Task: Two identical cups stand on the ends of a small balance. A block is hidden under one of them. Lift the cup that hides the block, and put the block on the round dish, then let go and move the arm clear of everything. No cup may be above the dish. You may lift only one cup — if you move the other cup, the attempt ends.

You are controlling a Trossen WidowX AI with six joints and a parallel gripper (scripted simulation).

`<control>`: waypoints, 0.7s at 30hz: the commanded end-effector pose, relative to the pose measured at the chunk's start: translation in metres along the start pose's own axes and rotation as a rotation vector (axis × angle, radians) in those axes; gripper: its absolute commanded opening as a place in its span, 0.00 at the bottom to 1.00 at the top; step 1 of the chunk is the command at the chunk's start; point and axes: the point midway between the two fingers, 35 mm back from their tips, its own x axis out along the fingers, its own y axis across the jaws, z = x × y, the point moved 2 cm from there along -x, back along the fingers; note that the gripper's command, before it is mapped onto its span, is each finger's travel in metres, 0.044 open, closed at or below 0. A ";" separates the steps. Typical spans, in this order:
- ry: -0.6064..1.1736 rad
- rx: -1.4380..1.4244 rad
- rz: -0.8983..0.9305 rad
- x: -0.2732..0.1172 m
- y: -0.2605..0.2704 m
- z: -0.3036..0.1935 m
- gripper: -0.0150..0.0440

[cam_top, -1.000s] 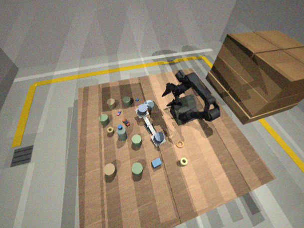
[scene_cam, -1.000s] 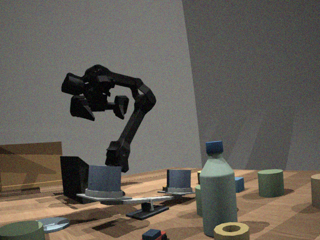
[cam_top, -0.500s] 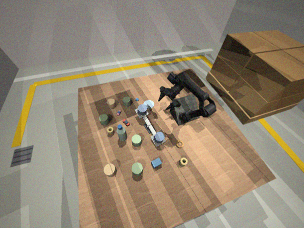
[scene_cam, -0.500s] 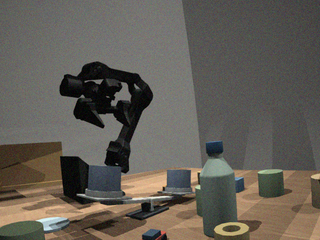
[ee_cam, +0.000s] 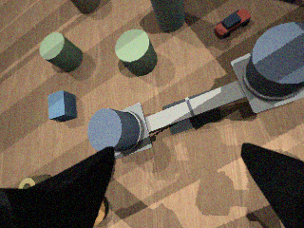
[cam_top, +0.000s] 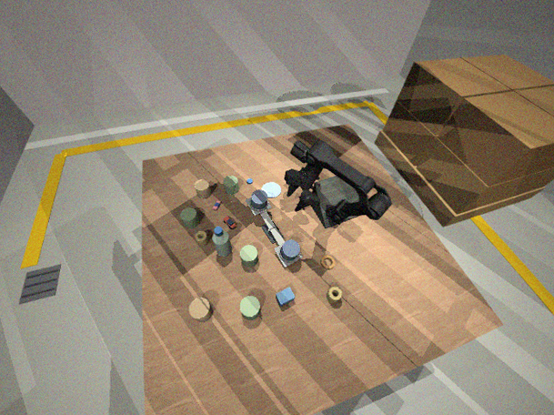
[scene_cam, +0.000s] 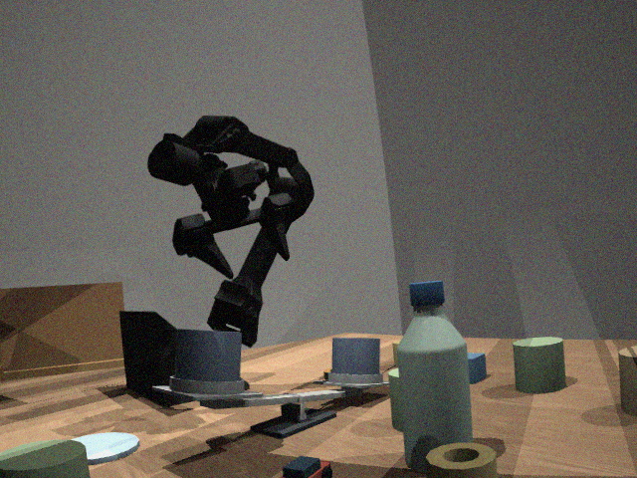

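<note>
The balance (cam_top: 273, 229) sits roughly mid-table on the wooden top (cam_top: 358, 320), so I'll place everything off that. It's a grey beam on a dark base with a blue-grey cup on each end: one cup (cam_top: 258, 199) on the end nearer the round dish (cam_top: 270, 189), the other cup (cam_top: 290, 250) on the opposite end. In the exterior view the beam looks tilted, with the dish-side cup (scene_cam: 207, 358) sitting higher than the other (scene_cam: 355, 358). The block isn't visible anywhere — can't tell from the pictures alone which cup hides it. The pale blue dish lies flat just beyond the dish-side end of the balance, close to that cup but not touching it. The gripper (cam_top: 297, 194) hangs in the air off to the side of the balance, above it and touching nothing, fingers spread about as wide as they go with nothing between them. In the wrist view the two dark fingertips frame the bottom of the shot, with the whole balance laid out below — both cups upright on their pads. Green cylinders, a bottle (scene_cam: 433, 375) and a small blue cube (cam_top: 285, 295) are scattered on the far side of the balance from the arm.
</note>
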 end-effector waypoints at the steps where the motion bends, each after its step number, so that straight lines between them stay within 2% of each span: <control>1: 0.058 0.113 -0.022 0.010 0.009 0.006 1.00; 21: 0.281 0.708 -0.228 0.072 0.063 0.014 1.00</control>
